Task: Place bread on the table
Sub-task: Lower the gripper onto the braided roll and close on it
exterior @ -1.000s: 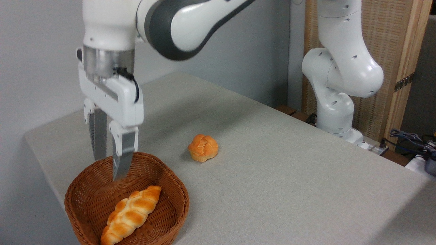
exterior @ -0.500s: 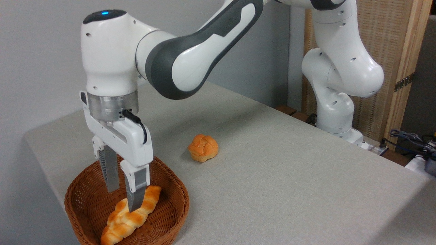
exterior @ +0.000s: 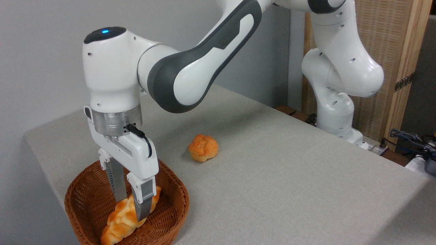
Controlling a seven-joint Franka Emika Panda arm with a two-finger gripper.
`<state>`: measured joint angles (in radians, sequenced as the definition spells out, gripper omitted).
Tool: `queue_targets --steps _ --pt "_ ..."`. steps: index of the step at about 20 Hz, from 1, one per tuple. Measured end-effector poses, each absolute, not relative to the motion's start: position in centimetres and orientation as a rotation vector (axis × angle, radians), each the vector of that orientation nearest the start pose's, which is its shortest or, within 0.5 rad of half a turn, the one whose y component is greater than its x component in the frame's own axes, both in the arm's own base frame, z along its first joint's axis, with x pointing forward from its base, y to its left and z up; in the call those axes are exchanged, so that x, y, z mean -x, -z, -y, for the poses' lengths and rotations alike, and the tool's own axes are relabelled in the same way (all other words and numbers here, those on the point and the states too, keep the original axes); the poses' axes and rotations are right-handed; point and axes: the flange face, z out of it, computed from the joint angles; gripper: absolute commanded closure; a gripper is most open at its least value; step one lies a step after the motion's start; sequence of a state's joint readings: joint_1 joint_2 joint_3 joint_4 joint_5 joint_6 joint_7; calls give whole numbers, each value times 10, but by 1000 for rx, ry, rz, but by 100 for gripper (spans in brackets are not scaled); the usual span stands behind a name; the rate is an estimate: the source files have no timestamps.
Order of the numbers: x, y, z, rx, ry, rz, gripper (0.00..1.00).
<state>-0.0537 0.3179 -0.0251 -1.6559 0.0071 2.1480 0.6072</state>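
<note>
This looks like a robotics lab or test room rather than a home. A white and grey robot arm (exterior: 204, 64) stands with its base (exterior: 335, 112) fixed at the far edge of a plain worktop (exterior: 289, 177) covered in grey-beige cloth. The walls (exterior: 41, 51) are bare grey, and a wood-framed woven screen (exterior: 391, 51) stands behind the base. Loose cables and a power strip (exterior: 408, 139) lie at the right edge (nothing tidied away). The only homely items, a wicker basket (exterior: 85, 204), a braided loaf and a bun (exterior: 203, 147), sit like props.
</note>
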Motion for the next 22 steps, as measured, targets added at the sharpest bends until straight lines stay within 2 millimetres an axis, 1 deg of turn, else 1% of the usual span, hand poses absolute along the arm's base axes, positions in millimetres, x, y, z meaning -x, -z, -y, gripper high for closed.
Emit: queue_targets --steps 7,8,10,11,12,13,14,15,16,17,22 --pt "-668 -426 56 2912 225 -1056 1" --pt "-668 -424 56 2913 222 -1057 6" --pt "-669 -421 57 2914 216 -1058 22" --pt "-669 -421 57 2915 215 -1058 44" --pt "-669 -419 57 2915 213 -1058 54" --pt "-669 -419 57 2916 211 -1059 67" --pt "-669 -417 57 2916 209 -1059 77" --pt "-669 -416 57 2916 207 -1060 93" --pt "-669 -416 58 2917 206 -1060 97" --pt "-669 -416 58 2917 206 -1061 98" --pt "-669 -415 58 2917 206 -1062 97"
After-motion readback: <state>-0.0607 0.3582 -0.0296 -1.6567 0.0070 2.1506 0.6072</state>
